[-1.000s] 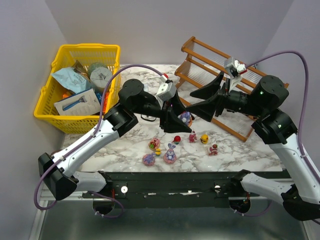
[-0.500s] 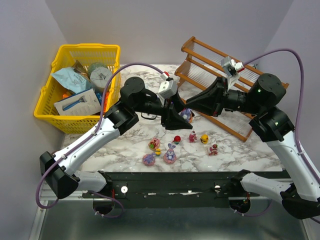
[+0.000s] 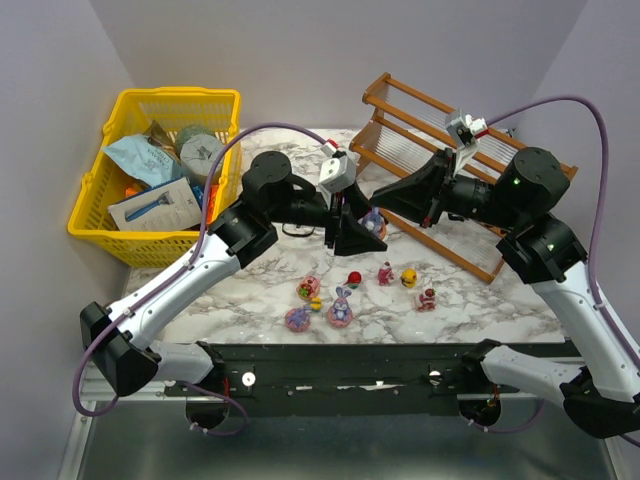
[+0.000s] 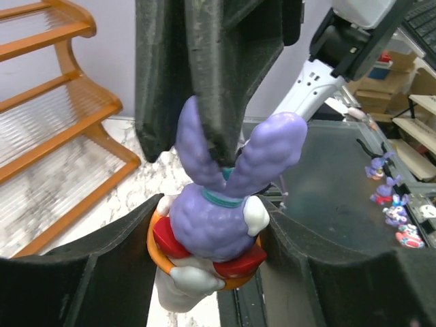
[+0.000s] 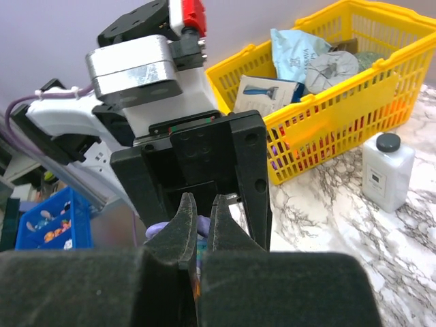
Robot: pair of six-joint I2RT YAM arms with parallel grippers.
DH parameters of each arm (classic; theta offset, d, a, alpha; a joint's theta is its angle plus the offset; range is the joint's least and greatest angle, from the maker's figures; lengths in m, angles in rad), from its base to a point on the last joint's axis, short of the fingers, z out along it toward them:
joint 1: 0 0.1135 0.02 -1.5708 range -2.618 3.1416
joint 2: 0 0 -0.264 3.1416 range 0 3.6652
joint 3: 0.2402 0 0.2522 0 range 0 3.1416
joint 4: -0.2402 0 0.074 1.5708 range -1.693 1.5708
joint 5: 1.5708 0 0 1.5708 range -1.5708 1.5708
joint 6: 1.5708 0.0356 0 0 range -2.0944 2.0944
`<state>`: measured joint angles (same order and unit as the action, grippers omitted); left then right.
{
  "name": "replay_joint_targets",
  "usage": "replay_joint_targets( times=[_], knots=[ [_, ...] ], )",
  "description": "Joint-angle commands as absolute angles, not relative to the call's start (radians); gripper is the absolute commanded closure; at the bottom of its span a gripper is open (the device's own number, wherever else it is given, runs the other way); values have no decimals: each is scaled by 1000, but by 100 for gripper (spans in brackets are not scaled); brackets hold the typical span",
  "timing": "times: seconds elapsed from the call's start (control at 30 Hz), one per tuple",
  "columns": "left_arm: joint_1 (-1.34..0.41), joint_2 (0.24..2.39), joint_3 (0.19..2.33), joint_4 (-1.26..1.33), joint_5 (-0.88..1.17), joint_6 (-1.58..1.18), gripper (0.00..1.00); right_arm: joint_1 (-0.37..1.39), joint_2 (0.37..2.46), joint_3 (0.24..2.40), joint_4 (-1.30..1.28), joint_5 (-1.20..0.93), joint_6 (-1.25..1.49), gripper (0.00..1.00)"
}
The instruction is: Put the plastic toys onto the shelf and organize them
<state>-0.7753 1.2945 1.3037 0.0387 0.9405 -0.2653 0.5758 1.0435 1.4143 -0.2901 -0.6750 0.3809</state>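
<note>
Nearest you, along the near edge of the marble table (image 3: 250,290), several loose plastic toys (image 3: 341,308) lie scattered, none of them on the shelf yet. Just beyond them, above the middle of the table, your two grippers meet on one purple bunny (image 4: 204,221). Your left gripper (image 4: 208,253) is partly closed on it, with a pad against each side of its orange-ringed waist, so it carries the body. Your right gripper (image 5: 199,214) has its tips almost together at the ears. In the left wrist view one ear sits in the seam between those fingers, so I judge it nipped. The other ear stands free beside them.

The next move turns on this: the bunny's long axis runs from your left pads straight into your right fingertips, ears leading. The shelf (image 3: 420,100) lies at the far right, just behind your right arm and well apart from your left. That makes the right arm the one to carry. Its hold is only on a thin ear, so expect the toy to swing once the left lets go.

At the far left the yellow basket (image 3: 95,190) holds packets and a box with a blue fork pictured on it, and a white bottle (image 5: 387,170) stands just beside it. Their labels are too small to read.
</note>
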Motion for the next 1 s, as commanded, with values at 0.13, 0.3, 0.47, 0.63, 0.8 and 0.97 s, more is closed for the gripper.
replay_joint_targets(
  times=[0.13,0.3,0.47,0.63,0.8,0.97],
  knots=[
    [-764,1284,1342,-8,782,-163,1,583,1009,1388,-339,-396,445,99],
    [-756,1250,1321,-63,721,-111,1,583,993,1359,-357,-244,452,99],
    [-749,1224,1292,-123,534,-66,1,583,963,1310,-357,-82,410,99],
    [-738,1170,1244,-109,391,-61,1,583,881,1200,-305,135,191,99],
    [-735,1169,1224,-114,365,-66,1,583,808,1013,-97,360,-70,99],
    [-735,1174,1216,-110,374,-80,1,583,828,933,-9,553,-251,99]
  ],
)
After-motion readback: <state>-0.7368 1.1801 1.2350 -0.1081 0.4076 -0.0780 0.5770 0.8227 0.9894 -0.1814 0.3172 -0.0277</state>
